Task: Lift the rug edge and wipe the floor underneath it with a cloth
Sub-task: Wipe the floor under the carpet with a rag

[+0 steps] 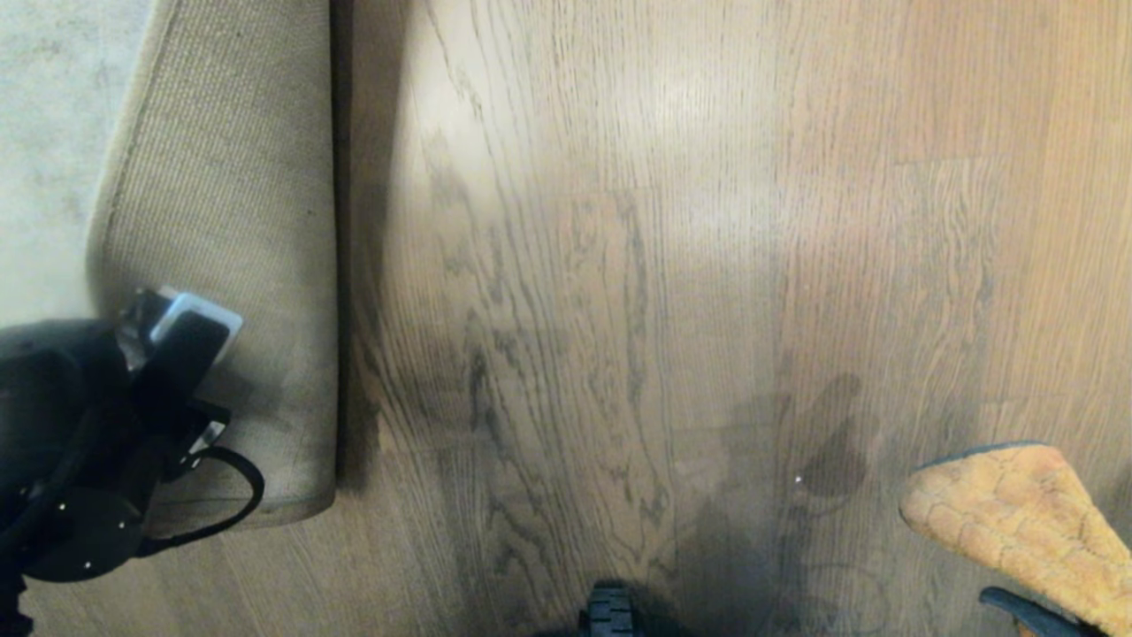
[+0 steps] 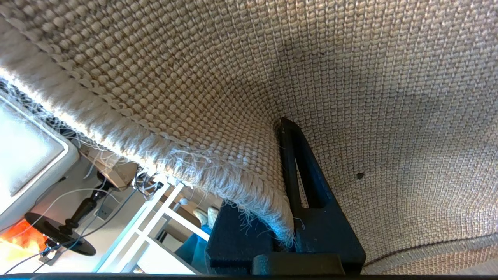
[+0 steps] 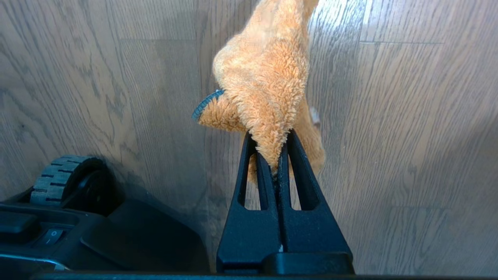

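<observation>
The left gripper (image 2: 288,217) pinches the stiff, heavy rug edge (image 2: 218,175) folded back, while the right gripper (image 3: 277,155) clamps the soft, light cloth (image 3: 264,77) above the floor (image 1: 619,265).

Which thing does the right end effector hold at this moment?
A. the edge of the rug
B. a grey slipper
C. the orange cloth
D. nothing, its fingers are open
C. In the right wrist view the right end effector is shut on the fluffy orange cloth, which hangs above the wood floor; the rug edge is pinched by the left end effector instead.
</observation>
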Tool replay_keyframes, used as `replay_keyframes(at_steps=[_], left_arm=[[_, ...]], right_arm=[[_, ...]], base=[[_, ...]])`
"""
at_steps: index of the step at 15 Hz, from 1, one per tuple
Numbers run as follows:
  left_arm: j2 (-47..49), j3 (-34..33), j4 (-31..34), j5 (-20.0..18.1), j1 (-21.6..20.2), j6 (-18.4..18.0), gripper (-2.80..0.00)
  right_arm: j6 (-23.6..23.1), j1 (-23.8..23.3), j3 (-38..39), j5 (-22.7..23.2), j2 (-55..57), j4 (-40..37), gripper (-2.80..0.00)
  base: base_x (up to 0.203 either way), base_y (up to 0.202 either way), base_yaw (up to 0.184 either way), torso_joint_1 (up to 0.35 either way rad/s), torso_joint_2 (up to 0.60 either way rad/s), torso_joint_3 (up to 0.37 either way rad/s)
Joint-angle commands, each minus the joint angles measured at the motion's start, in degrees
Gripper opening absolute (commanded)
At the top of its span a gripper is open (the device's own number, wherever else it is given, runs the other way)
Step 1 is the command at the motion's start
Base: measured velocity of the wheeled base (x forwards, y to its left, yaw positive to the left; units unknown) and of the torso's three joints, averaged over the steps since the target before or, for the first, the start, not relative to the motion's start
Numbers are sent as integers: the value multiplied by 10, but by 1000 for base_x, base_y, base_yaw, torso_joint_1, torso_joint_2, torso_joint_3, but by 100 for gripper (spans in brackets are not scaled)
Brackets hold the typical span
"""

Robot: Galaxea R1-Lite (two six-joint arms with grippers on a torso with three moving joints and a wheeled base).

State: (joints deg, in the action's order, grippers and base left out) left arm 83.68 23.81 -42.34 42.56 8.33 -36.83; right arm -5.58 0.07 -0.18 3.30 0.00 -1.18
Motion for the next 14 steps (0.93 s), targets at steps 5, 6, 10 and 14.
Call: replay_keyframes(at_steps=[5, 6, 10, 14], left_arm=[[7, 1, 3, 0, -1, 9, -280], [6, 2, 4, -8, 0, 9, -280], [-17, 7, 37, -97, -1, 4, -280], [-46, 32, 127, -176, -2, 4, -280]], right_arm=[[0, 0, 0, 0, 0, 0, -280], [-1, 0, 0, 0, 0, 0, -280], [0, 0, 0, 0, 0, 0, -280], [-1, 0, 0, 0, 0, 0, -280]], base=[[0, 0, 0, 0, 0, 0], [0, 0, 0, 0, 0, 0], [0, 0, 0, 0, 0, 0], [0, 0, 0, 0, 0, 0]])
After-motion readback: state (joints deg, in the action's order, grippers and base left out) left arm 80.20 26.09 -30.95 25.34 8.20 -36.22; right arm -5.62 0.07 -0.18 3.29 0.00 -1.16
